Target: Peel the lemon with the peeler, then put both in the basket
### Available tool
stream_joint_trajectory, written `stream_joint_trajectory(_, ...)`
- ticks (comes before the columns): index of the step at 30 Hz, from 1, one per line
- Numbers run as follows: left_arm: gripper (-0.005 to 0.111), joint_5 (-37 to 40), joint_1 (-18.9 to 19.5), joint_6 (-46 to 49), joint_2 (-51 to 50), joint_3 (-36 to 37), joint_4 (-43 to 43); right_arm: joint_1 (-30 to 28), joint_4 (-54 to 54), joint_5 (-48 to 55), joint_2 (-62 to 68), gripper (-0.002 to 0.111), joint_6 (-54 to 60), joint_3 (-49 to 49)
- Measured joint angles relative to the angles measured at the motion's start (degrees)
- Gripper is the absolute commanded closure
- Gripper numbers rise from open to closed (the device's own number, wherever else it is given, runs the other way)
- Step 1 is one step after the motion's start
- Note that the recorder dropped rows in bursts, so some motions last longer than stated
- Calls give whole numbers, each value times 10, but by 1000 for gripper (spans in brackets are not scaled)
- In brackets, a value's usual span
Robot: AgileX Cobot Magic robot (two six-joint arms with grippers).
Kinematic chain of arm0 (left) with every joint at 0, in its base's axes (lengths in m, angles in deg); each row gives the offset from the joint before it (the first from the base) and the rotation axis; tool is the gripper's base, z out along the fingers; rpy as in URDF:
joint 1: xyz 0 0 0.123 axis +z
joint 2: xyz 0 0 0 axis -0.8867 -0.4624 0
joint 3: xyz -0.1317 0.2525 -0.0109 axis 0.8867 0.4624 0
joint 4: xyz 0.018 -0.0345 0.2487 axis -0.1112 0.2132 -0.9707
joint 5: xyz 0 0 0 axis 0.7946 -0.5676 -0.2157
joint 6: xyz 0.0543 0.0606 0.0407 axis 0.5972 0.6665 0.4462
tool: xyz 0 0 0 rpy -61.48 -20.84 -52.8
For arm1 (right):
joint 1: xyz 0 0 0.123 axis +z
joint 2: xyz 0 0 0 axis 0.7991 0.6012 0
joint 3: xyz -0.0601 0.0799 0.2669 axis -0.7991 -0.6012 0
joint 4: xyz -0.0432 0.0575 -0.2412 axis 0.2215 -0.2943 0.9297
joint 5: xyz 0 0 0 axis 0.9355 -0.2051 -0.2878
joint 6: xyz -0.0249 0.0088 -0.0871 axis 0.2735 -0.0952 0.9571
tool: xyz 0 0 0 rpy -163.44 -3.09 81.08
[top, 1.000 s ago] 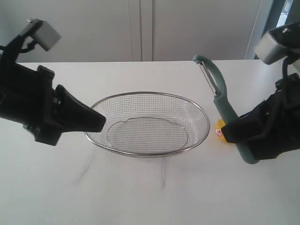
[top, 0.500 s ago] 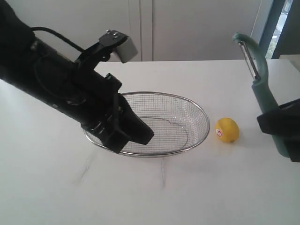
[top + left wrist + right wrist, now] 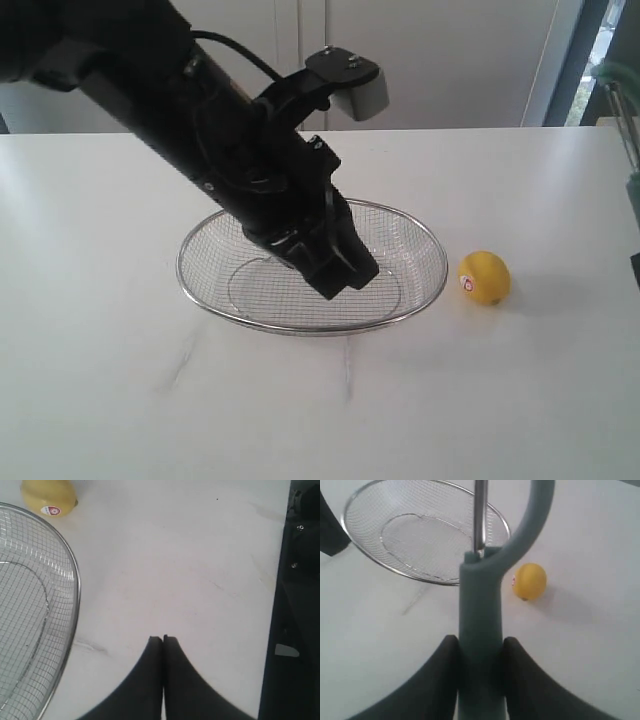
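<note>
The yellow lemon (image 3: 484,277) with its red-and-white sticker lies on the white table just right of the wire-mesh basket (image 3: 420,300). It also shows in the left wrist view (image 3: 48,496) and the right wrist view (image 3: 530,581). My left gripper (image 3: 345,280) hangs over the basket's middle, shut with nothing in it (image 3: 163,639). My right gripper (image 3: 480,642) is shut on the teal peeler's handle (image 3: 480,610), blade pointing toward the basket (image 3: 425,535). Only a sliver of the peeler (image 3: 628,130) shows at the exterior view's right edge.
The left arm (image 3: 180,110) reaches in from the upper left across the basket's left half. White cabinet doors (image 3: 300,60) stand behind the table. A dark post (image 3: 290,620) rises at one side in the left wrist view.
My left arm has swung rightward over the basket, its tip now near the basket's centre. My right gripper has carried the peeler right, almost out of the exterior view. The lemon has stayed put.
</note>
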Motion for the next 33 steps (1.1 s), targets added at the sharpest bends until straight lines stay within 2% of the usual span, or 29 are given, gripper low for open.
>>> stream_joint_trajectory(9,107,30,-2,-4,-80,-133,-18,0,103,-7,-54,108,-93,-8)
stream_joint_trajectory(18,107,34,-60,-31,-194,-276,-138,0,141,-7,-60,108,-134,-8)
stream_joint_trajectory(24,107,32,-71,-37,-274,-359,-166,0,178,-10,-77,108,-167,-8)
stream_joint_trajectory(27,107,-3,-80,-38,-328,-414,-181,0,233,-11,-100,108,-218,-9)
stream_joint_trajectory(33,107,-107,-89,-38,-397,-474,-193,0,241,-32,-110,108,-241,-45)
